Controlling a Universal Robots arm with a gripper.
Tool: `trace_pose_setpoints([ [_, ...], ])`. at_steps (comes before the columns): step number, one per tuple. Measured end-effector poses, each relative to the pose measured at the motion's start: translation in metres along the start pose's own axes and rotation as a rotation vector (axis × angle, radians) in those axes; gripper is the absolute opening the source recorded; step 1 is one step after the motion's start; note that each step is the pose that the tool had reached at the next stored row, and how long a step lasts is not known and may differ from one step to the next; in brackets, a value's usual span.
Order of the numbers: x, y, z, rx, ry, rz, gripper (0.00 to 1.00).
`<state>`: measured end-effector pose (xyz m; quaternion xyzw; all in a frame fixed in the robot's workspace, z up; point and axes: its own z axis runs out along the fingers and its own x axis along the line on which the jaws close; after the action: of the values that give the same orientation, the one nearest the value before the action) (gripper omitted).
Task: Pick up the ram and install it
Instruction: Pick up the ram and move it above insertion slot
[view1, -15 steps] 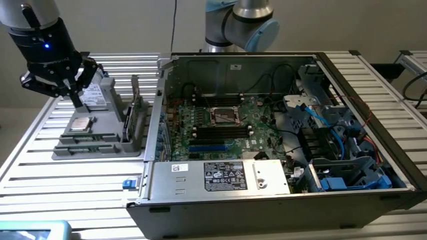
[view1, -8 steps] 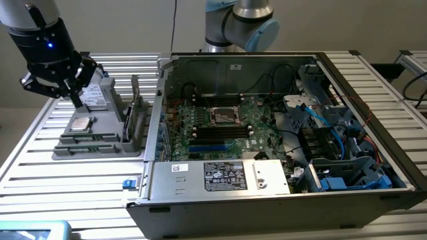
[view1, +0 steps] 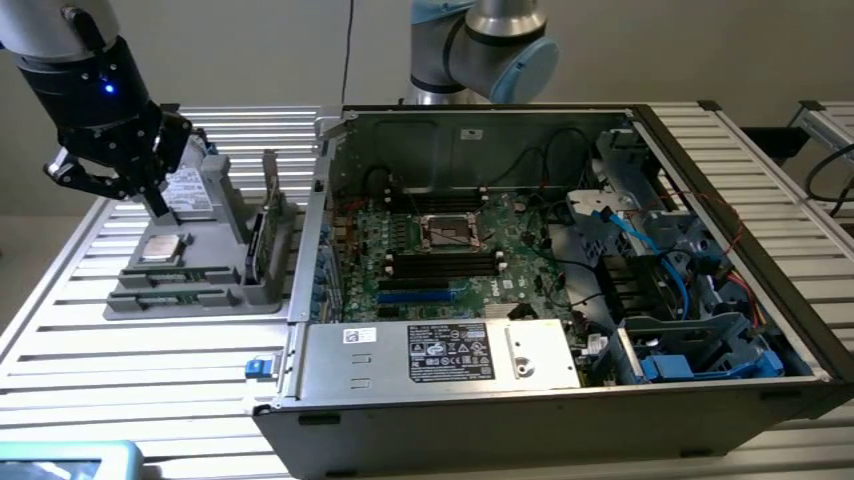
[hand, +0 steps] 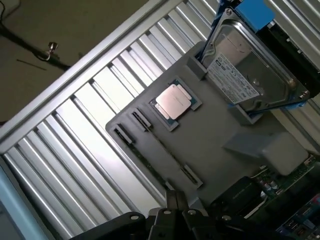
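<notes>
Green stick of the ram (view1: 180, 274) (hand: 165, 149), seated on edge in a long clipped slot near the front of the grey tray (view1: 214, 252) (hand: 215, 145), touched by nothing. Just beyond it in the same tray, a square silver chip (view1: 160, 248) (hand: 173, 101) lying flat. Farther back, a hard drive (view1: 194, 185) (hand: 250, 75) with a white label, propped at a tilt. At the tray's edge toward the exterior view's right, a larger green card (view1: 274, 235) standing upright. Above the hard-drive end of the tray, well apart from the ram, the gripper (view1: 158, 205) (hand: 180, 205), clenched on nothing, tips aimed down at the tray. Beneath it all, a slatted metal table (view1: 160, 350) (hand: 75, 125). To the exterior view's right of the tray, an open computer case (view1: 641, 395), with the motherboard (view1: 454, 260) exposed inside.
</notes>
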<state>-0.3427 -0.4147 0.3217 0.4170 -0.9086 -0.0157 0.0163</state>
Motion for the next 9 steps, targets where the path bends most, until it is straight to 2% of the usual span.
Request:
trace_pose_setpoints([
  [4,0.0000,0.0000,0.0005,0.0065,-0.0034,-0.072,0.11],
  [9,0.0000,0.0000,0.0012,0.0112,-0.0062,-0.164,0.11],
])
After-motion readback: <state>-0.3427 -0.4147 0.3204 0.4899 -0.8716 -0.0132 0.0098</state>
